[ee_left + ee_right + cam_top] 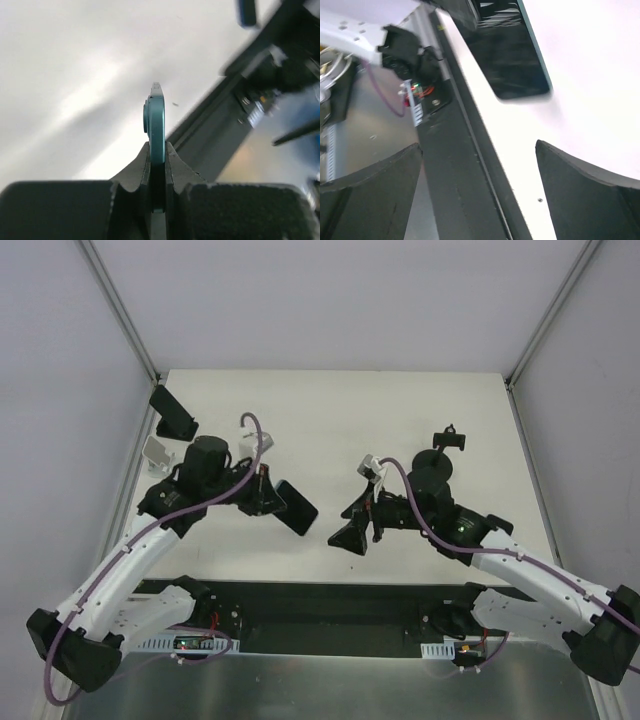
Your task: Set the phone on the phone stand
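Over the middle of the counter [330, 410], seen from above: finds the left hand [264, 490] clamped on the phone [299, 508], a dark slab held tilted and pointing toward the near edge. Cannot tell from this height whether its lower end touches the surface. Places the right hand [354, 536] just beside it on the side of the right edge, fingers spread, holding nothing and not touching the phone. Puts a black angled phone stand [172, 413], going by its shape, near the far left corner, well apart from the phone. Notes a small white piece [157, 452] a little nearer along the left edge. Marks a small black item [449, 439] on a thin stem toward the far right, too small to identify.

Through the left wrist camera: meets the phone [156, 125] edge-on, teal, upright between two dark fingers [135, 172] pressed against both faces. Leaves no gap between pads and phone. Shows white counter [75, 75] behind and a blurred dark strip [210, 130] along the near edge.

Through the right wrist camera: frames the right hand [477, 146] with both fingers [585, 190] far apart and only counter [590, 75] and the dark strip [465, 165] between them. Catches the phone [512, 55] ahead, dark glass with a teal rim, clear of both fingers, its upper end running out of frame. Blurs most of the rest.
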Motion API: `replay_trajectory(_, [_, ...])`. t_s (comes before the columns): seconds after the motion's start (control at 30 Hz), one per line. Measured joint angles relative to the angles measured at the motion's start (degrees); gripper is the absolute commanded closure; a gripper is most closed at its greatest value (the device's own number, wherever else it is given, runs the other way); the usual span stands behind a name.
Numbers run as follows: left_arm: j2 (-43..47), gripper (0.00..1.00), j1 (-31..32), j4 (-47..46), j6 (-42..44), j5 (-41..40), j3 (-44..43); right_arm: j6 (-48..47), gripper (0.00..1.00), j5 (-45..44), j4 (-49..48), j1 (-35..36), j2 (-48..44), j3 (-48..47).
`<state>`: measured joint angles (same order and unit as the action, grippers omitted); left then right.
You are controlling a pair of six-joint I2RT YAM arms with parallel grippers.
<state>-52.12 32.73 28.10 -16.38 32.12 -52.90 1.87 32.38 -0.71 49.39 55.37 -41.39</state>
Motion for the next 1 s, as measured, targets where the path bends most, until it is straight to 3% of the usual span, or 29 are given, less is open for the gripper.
replay_trajectory(0.23, [-4.85,1.00,-21.14,11.30,7.67,-10.14,-10.99,0.61,0.03,-8.76,7.82,-3.72,-3.58,2.25])
replay_trajectory(0.53, [-18.73,1.00,-39.12,14.58,18.95,-13.44,-26.23,5.29,0.03,-2.64,7.52,-3.72,-5.57,8.96])
replay_trajectory(0.77, [-27.58,1.00,-48.68,15.85,26.75,-12.61,-29.40,6.12,0.03,0.13,9.66,-3.72,-8.04,7.56])
replay_trajectory(1.0, [-25.09,1.00,-49.55,10.19,35.01,-13.84,-28.70,1.38,0.04,-1.25,14.95,-3.72,-14.80,4.48])
